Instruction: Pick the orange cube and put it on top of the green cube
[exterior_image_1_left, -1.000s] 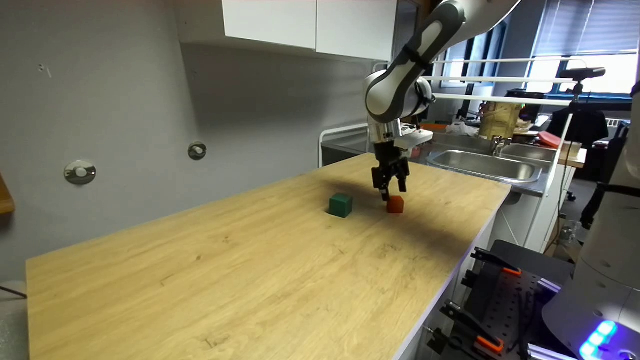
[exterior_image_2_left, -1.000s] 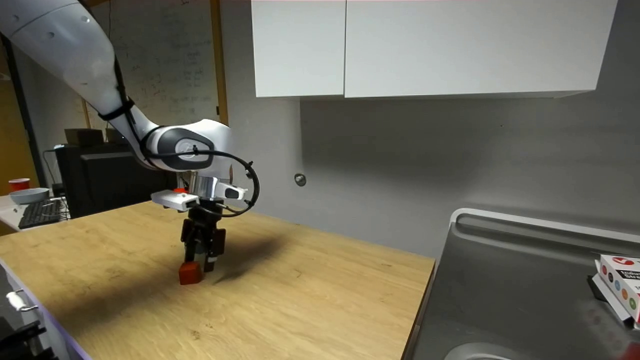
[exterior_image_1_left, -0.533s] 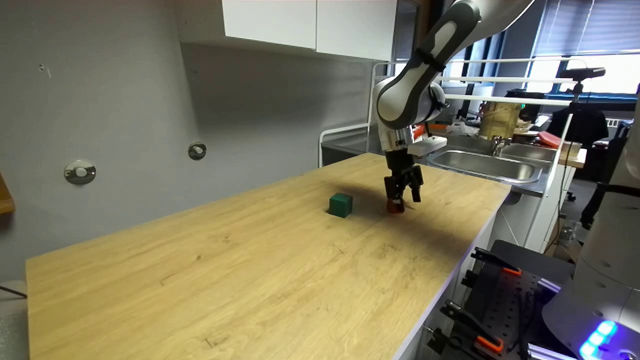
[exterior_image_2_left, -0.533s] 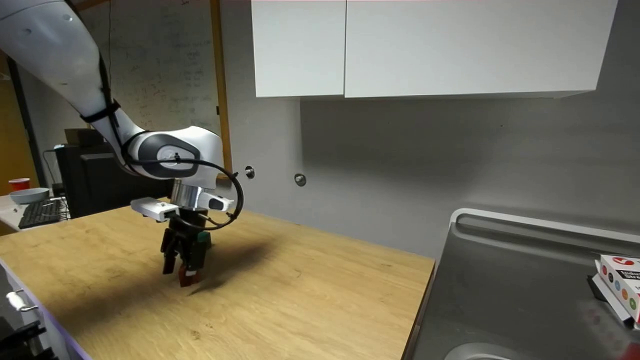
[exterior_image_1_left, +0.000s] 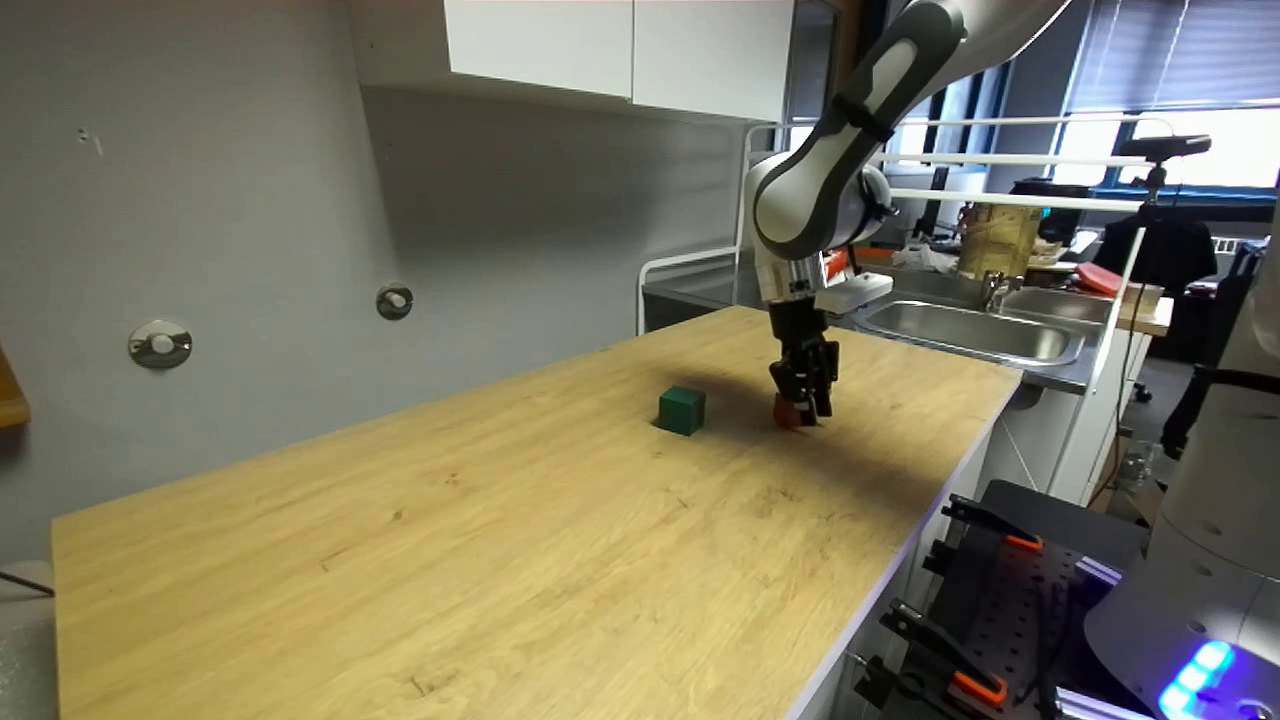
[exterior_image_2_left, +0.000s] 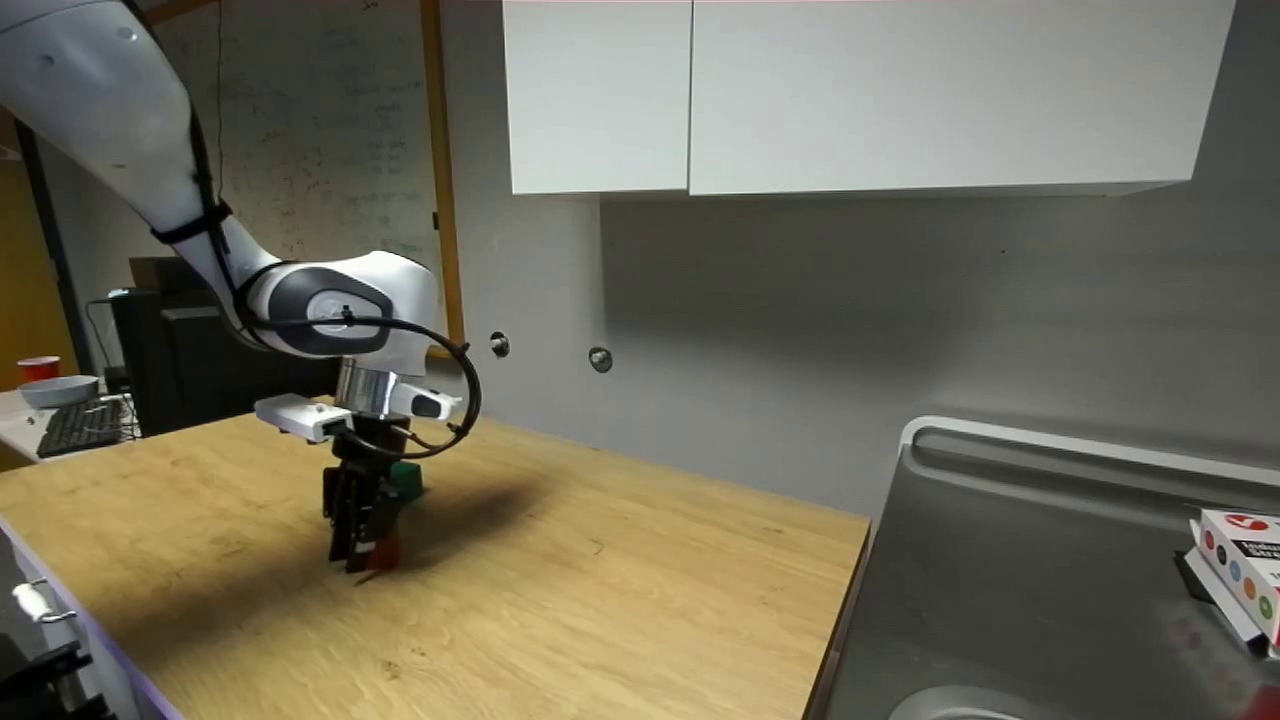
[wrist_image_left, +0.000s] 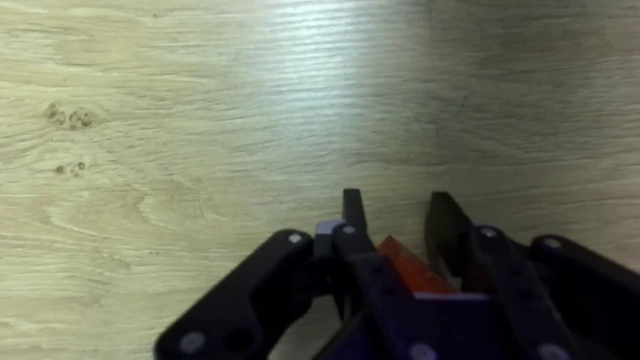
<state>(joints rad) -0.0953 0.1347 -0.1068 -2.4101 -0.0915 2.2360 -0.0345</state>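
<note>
Squaring the black two-fingered pincer (wrist_image_left: 396, 194) to the red-orange cube (wrist_image_left: 415, 272), askew between its fingers (wrist_image_left: 354, 205) and near the dark green cube (exterior_image_1_left: 682, 411), should firm the grasp; whether it clamps cannot be told.

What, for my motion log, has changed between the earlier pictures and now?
In an exterior view, the pincer moved right and down; then it narrowed, with the orange cube between its fingers. Whether it grips is unclear, and no lift shows. The green cube stayed put.
</note>
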